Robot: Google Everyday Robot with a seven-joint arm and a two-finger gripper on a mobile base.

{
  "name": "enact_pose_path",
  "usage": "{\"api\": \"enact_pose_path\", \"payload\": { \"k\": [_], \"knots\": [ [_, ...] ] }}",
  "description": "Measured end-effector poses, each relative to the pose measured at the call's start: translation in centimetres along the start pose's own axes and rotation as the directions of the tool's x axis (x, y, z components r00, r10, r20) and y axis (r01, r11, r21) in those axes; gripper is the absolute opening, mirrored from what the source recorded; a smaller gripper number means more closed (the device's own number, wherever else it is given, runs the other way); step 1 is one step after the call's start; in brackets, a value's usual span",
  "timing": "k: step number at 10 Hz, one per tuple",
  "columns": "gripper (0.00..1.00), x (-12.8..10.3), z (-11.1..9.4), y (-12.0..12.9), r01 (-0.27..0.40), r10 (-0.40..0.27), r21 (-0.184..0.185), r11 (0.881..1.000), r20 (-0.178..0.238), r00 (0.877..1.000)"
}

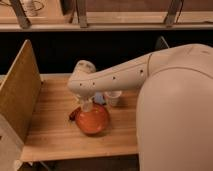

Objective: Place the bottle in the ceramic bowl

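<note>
One gripper [87, 105] is hanging mid-frame over the ceramic bowl's [93, 120] upper-left rim; it is shut.

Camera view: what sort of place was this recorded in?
Probably a lab test station: a light wooden tabletop fenced by an upright board panel. The end effector hangs over the glossy orange-red ceramic bowl, beside a translucent plastic cup.

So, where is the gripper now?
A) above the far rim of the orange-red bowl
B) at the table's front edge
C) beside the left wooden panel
A: the gripper hangs over the far rim of the ceramic bowl, near the plastic cup.
</note>
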Motion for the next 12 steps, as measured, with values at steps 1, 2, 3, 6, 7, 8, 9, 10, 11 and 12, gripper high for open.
{"api": "enact_pose_path", "payload": {
  "k": [1,2,3,6,7,8,9,10,11,12],
  "knots": [
    [0.00,1.2,-0.5,-1.2,-0.016,0.017,0.029,0.999,-0.020,1.000],
    [0.00,2.4,-0.5,-1.8,-0.027,0.029,0.048,0.998,-0.044,0.999],
    [0.01,3.4,-0.4,-1.9,-0.027,0.031,0.055,0.998,-0.067,0.997],
    [0.05,5.1,-0.1,-1.2,-0.019,0.026,0.065,0.998,-0.117,0.993],
    [0.05,5.2,0.0,-1.3,-0.020,0.028,0.068,0.997,-0.119,0.992],
    [0.05,5.1,0.0,-1.3,-0.019,0.027,0.068,0.998,-0.119,0.993],
    [0.05,5.1,0.0,-1.3,-0.019,0.027,0.067,0.998,-0.118,0.993],
    [0.05,5.1,0.0,-1.3,-0.019,0.027,0.067,0.998,-0.118,0.993],
    [0.05,5.1,0.0,-1.3,-0.020,0.028,0.068,0.998,-0.119,0.993],
    [0.05,5.1,0.0,-1.3,-0.020,0.028,0.068,0.998,-0.118,0.993]
  ]
}}
